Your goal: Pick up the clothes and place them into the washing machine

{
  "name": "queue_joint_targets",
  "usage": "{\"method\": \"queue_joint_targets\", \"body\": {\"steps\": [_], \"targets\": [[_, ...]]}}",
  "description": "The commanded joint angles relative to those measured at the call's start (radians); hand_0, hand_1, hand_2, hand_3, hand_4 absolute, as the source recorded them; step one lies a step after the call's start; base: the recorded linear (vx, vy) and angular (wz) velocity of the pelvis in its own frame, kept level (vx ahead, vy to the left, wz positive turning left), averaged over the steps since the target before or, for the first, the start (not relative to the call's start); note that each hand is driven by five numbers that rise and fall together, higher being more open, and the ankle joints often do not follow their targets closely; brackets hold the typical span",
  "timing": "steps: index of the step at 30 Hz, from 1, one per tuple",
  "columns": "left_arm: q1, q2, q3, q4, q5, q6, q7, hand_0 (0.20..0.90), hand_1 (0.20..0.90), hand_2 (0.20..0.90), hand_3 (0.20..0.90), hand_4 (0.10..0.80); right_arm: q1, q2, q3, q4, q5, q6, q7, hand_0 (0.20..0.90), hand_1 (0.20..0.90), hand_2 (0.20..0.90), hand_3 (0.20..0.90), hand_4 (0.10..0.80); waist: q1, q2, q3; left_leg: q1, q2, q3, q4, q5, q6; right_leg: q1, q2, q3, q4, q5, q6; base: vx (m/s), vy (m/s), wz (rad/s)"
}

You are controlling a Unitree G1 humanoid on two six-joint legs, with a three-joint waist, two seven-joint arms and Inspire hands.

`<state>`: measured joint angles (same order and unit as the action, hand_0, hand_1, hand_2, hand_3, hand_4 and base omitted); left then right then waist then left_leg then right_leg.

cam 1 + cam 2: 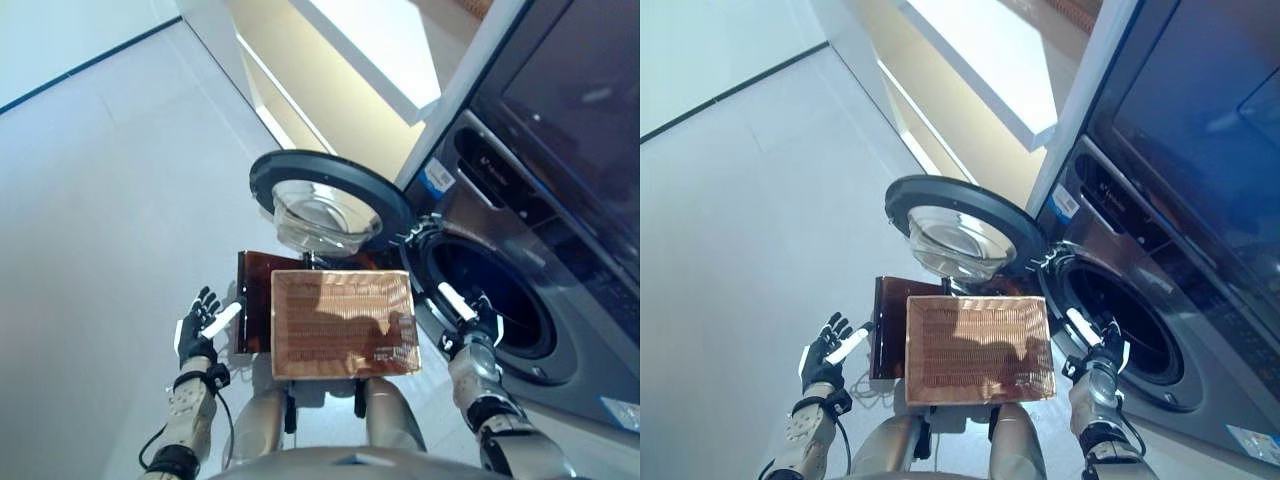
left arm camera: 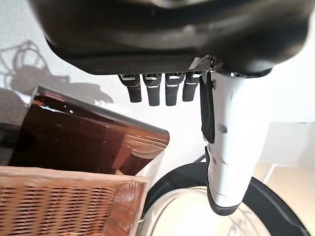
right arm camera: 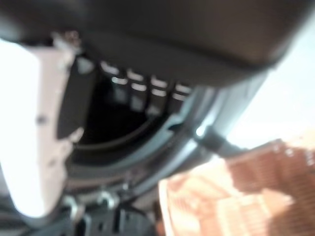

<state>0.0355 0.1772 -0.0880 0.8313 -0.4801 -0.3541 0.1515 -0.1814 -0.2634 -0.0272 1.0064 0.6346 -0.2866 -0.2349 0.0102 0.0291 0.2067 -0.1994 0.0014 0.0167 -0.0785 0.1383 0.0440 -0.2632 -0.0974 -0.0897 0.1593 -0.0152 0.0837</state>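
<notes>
The shallow wicker basket (image 1: 340,322) rests on a low dark brown box (image 1: 254,300) beside the washing machine (image 1: 520,250). I see no clothes in the basket. The machine's round door (image 1: 325,205) stands open above the basket, and the dark drum opening (image 1: 490,290) lies to the basket's right. My left hand (image 1: 200,325) is open to the left of the box, holding nothing; its fingers (image 2: 157,91) are straight. My right hand (image 1: 468,318) is open between the basket and the drum opening, holding nothing.
Pale floor (image 1: 100,200) spreads to the left. A white shelf (image 1: 370,50) and a cream wall panel (image 1: 300,90) stand behind the machine's door. The machine's dark upper panel (image 1: 570,90) rises on the right.
</notes>
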Motion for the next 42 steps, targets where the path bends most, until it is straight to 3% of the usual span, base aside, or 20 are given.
{"method": "queue_joint_targets", "body": {"steps": [1, 8, 19, 23, 25, 31, 42], "targets": [[-0.032, 0.040, 0.030, 0.016, 0.034, -0.046, -0.004, 0.900, 0.900, 0.900, 0.900, 0.800, 0.021, -0.045, 0.016, -0.038, -0.066, -0.034, 0.028, 0.900, 0.900, 0.900, 0.900, 0.800, 0.010, -0.015, -0.070, 0.030, -0.071, 0.008, 0.002, -0.073, -0.027, 0.026, 0.057, -0.033, -0.080, 0.039, -0.036, 0.091, -0.042, 0.04], [-0.018, 0.051, 0.060, 0.127, 0.073, -0.029, -0.017, 0.900, 0.900, 0.900, 0.900, 0.800, 0.108, -0.022, 0.043, -0.024, -0.207, -0.009, 0.060, 0.900, 0.900, 0.900, 0.900, 0.800, 0.015, -0.039, -0.153, 0.114, -0.063, 0.011, -0.009, -0.092, -0.031, 0.121, 0.070, -0.034, -0.127, 0.037, -0.027, 0.090, -0.043, -0.02], [-0.007, 0.048, 0.060, 0.277, 0.157, -0.003, -0.030, 0.900, 0.900, 0.900, 0.900, 0.800, 0.224, 0.047, 0.052, -0.004, -0.276, -0.005, 0.099, 0.900, 0.900, 0.900, 0.900, 0.800, 0.007, -0.058, -0.231, 0.202, -0.062, -0.002, -0.009, -0.113, -0.028, 0.222, 0.074, -0.046, -0.131, 0.018, -0.017, 0.049, -0.010, 0.02], [-0.009, 0.049, 0.047, 0.301, 0.187, 0.006, -0.032, 0.900, 0.900, 0.900, 0.900, 0.800, 0.233, 0.049, 0.068, 0.034, -0.332, 0.001, 0.095, 0.900, 0.900, 0.900, 0.900, 0.800, 0.005, -0.059, -0.239, 0.212, -0.064, -0.005, -0.009, -0.115, -0.027, 0.232, 0.074, -0.046, -0.127, 0.018, -0.015, 0.000, 0.000, 0.00], [-0.012, 0.052, 0.049, 0.342, 0.225, 0.015, -0.028, 0.900, 0.900, 0.900, 0.900, 0.800, 0.238, 0.049, 0.114, 0.071, -0.448, 0.021, 0.083, 0.900, 0.900, 0.900, 0.900, 0.800, 0.009, -0.063, -0.252, 0.220, -0.063, -0.004, -0.009, -0.119, -0.026, 0.245, 0.075, -0.044, -0.133, 0.017, -0.014, -0.013, 0.014, -0.04], [-0.006, 0.052, 0.061, 0.349, 0.224, 0.013, -0.030, 0.900, 0.900, 0.900, 0.900, 0.800, 0.255, 0.045, 0.171, 0.023, -0.566, 0.025, 0.065, 0.900, 0.900, 0.900, 0.900, 0.800, 0.014, -0.074, -0.267, 0.231, -0.060, -0.002, -0.009, -0.127, -0.028, 0.266, 0.082, -0.049, -0.157, 0.016, -0.013, 0.000, 0.000, 0.00], [-0.013, 0.034, 0.053, 0.374, 0.224, 0.018, -0.023, 0.900, 0.900, 0.900, 0.900, 0.800, 0.224, 0.058, 0.161, 0.112, -0.575, 0.030, 0.040, 0.900, 0.900, 0.900, 0.900, 0.800, 0.014, -0.077, -0.272, 0.252, -0.062, -0.013, -0.009, -0.135, -0.024, 0.293, 0.080, -0.056, -0.162, 0.014, -0.014, 0.011, 0.005, 0.03]]}}
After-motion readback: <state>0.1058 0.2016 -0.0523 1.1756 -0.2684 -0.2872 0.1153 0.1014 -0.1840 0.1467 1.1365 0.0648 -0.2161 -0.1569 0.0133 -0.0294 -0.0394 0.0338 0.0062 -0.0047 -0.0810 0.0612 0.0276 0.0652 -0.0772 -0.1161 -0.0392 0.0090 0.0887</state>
